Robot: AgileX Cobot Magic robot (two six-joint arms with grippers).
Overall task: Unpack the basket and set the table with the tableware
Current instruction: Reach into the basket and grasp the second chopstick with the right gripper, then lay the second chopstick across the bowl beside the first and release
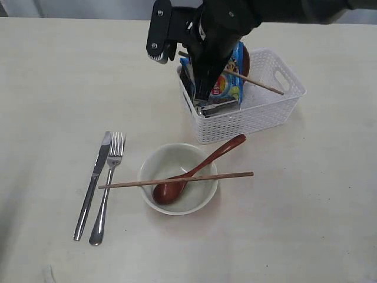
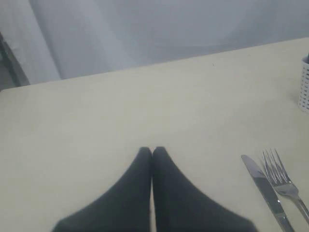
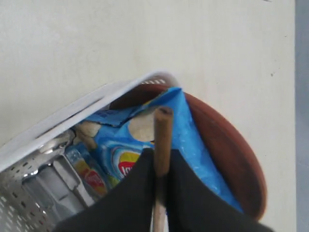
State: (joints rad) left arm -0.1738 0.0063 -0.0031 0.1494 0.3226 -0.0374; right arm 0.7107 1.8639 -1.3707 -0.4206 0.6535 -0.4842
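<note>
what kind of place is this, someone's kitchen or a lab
Most likely a robot test bench set up for table-laying: a pale table with a knife, fork and bowl laid out, a plain grey backdrop behind it, and a black robot arm reaching into the white basket.

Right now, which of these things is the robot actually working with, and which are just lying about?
Part of the job:
basket, knife, fork, bowl, spoon, chopstick across the bowl, second chopstick pinched by the right gripper, plate in the basket, table.

Just lying about:
chip bag in the basket.
</note>
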